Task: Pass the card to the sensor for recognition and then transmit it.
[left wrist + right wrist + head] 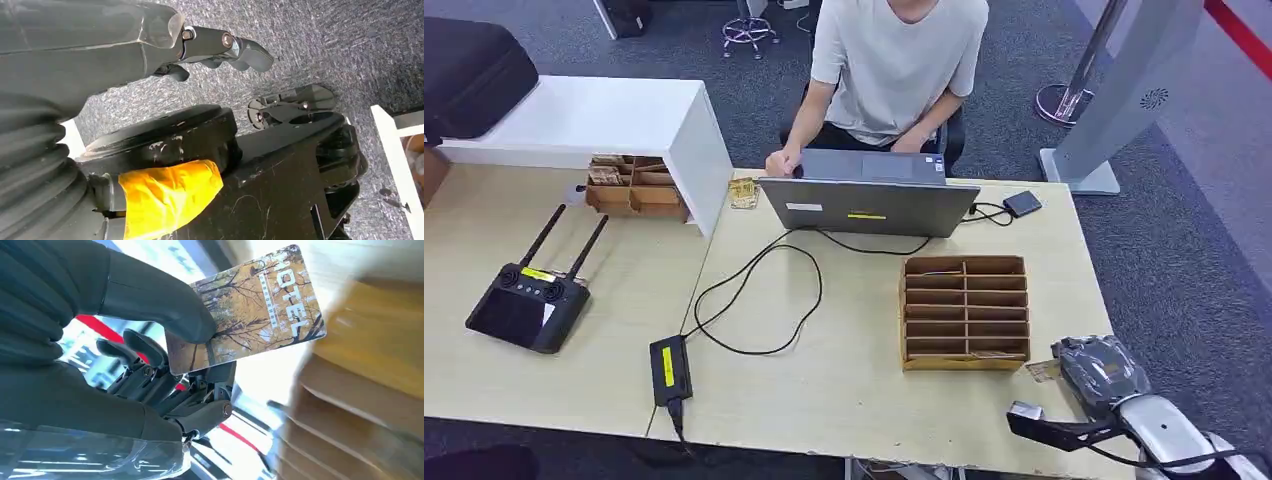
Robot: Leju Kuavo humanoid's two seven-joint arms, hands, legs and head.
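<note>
Right hand (1096,372) sits at the desk's (844,380) near right corner, just beside the brown slotted card box (965,312) — thumb and fingers (150,375) pinch a hotel card (250,310) printed with autumn trees. The card sticks out past the thumb toward the box, its edge peeking out at the hand's left side. Left hand (220,47) hangs over grey carpet, fingers loosely curled, holding nothing. A person works at a laptop (869,205) across the desk.
</note>
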